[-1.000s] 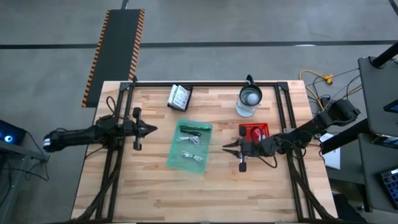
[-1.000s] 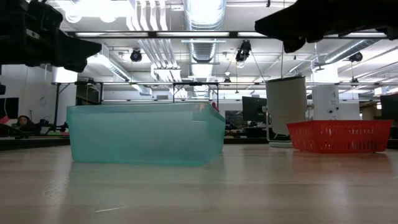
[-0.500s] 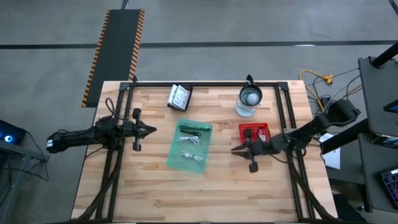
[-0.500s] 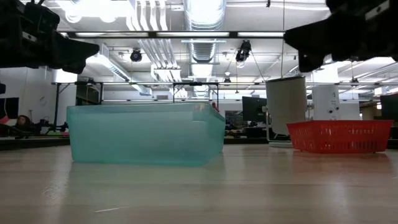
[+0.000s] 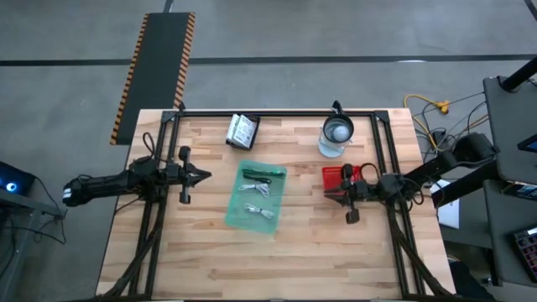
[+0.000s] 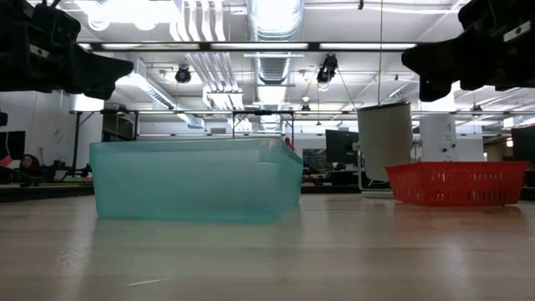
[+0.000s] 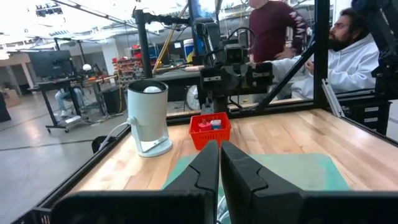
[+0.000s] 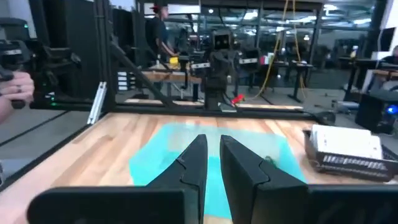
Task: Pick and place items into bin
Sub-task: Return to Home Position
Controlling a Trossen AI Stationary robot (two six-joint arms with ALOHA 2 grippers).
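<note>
A teal see-through bin (image 5: 256, 197) stands mid-table. In it lie a dark cable and two white coiled cables (image 5: 258, 210). Flat white packets with dark print rest in a black tray (image 5: 242, 131) at the far edge. My left gripper (image 5: 207, 174) hovers left of the bin, fingers together and empty. My right gripper (image 5: 327, 195) hovers right of the bin, over the near side of a red basket (image 5: 342, 177). Its fingers (image 8: 198, 158) are nearly together with nothing between them. The other small items lie in the red basket.
A white cylinder with a black rim (image 5: 336, 134) stands at the far right, behind the red basket. Black frame rails run along the table's left, right and far sides. Bare wood lies along the near edge. People show in the room beyond the table.
My right gripper has drawn back from the bin toward the table's right edge, ending over the red basket. Nothing on the table has moved.
</note>
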